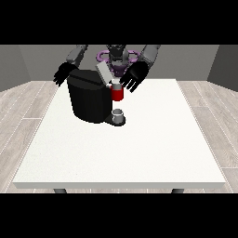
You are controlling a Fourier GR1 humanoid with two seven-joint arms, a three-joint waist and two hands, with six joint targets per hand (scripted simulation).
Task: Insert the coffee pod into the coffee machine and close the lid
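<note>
A black coffee machine point(87, 100) stands on the white table point(125, 144) at the far left of centre. Its grey lid point(104, 73) is tilted up and open. A red pod holder point(117, 93) sticks out at the machine's front, with a small white pod point(115, 82) at its top. A grey cup point(118, 115) sits on the base below. The hand at the view's right point(134, 77) hovers beside the pod holder with fingers spread, holding nothing. The hand at the view's left point(63, 73) hangs behind the machine's far corner, fingers spread.
The table's near and right parts stretch wide and white. The robot's torso point(117, 59) is behind the machine at the far table edge.
</note>
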